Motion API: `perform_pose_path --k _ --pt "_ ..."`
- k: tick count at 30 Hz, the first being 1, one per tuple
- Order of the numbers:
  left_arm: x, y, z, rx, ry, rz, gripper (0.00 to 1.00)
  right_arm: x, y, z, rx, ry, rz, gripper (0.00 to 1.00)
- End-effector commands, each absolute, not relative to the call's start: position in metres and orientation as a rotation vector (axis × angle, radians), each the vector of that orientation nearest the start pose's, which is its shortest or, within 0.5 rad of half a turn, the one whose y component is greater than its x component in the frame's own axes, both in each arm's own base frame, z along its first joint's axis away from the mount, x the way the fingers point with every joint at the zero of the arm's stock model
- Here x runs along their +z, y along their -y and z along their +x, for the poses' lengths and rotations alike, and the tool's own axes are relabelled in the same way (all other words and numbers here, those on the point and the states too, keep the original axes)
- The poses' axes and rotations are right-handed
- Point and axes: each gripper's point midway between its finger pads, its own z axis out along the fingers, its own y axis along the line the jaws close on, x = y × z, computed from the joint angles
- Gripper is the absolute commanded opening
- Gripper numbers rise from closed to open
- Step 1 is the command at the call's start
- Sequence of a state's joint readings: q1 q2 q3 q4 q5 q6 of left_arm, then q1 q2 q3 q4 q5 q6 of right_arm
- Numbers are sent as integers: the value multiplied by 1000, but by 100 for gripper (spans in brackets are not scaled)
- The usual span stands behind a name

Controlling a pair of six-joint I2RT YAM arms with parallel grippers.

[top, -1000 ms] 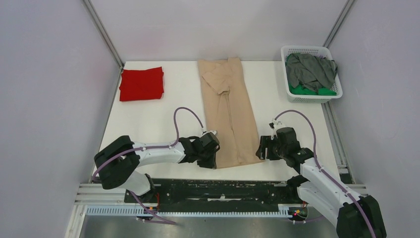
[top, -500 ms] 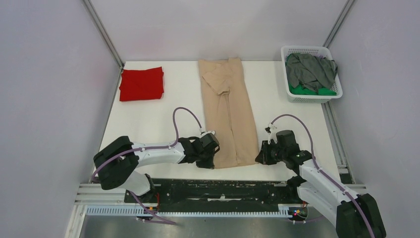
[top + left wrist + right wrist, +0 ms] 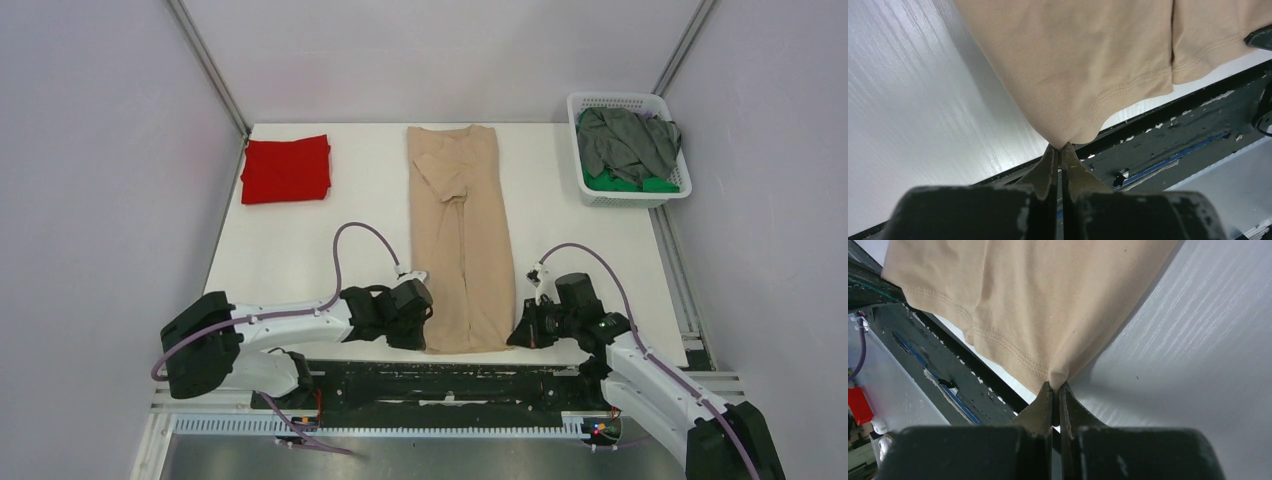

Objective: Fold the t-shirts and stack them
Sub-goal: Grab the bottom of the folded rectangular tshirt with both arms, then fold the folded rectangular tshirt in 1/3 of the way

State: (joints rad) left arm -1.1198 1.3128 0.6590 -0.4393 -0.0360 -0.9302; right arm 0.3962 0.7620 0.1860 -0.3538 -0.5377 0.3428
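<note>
Lying lengthwise mid-table, the beige t-shirt (image 3: 458, 240) has its six-o'clock corners clamped by the left gripper (image 3: 1062, 150) and right gripper (image 3: 1054, 387), the red t-shirt (image 3: 286, 169) folded at ten o'clock, the two-o'clock basket (image 3: 610, 98) holding a grey t-shirt (image 3: 625, 140) over a green t-shirt (image 3: 630, 184).

Beige t-shirt (image 3: 459, 240) folded lengthwise mid-table, red t-shirt (image 3: 286, 169) folded far left
</note>
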Motion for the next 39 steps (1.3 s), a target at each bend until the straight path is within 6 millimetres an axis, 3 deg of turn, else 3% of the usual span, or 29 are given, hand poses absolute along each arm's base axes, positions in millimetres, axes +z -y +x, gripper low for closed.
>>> perform_pose_path --k 1,9,16,22,31,39 --pt "54 278 112 -646 -2693 209 2 34 -169 129 1005 -2481 -317 0" --pt "80 288 163 -630 -2574 188 2 76 -180 189 919 -2334 -290 0" --pt "108 279 235 -598 -2422 109 2 109 -190 251 859 -2213 -205 0" --pt "115 271 293 -590 -2356 56 2 127 -187 308 753 -2172 -127 0" --pt "120 272 366 -546 -2333 41 2 134 -189 371 687 -2157 -111 0" --pt "106 260 405 -442 -2354 11 2 118 -192 408 667 -2194 -113 0"
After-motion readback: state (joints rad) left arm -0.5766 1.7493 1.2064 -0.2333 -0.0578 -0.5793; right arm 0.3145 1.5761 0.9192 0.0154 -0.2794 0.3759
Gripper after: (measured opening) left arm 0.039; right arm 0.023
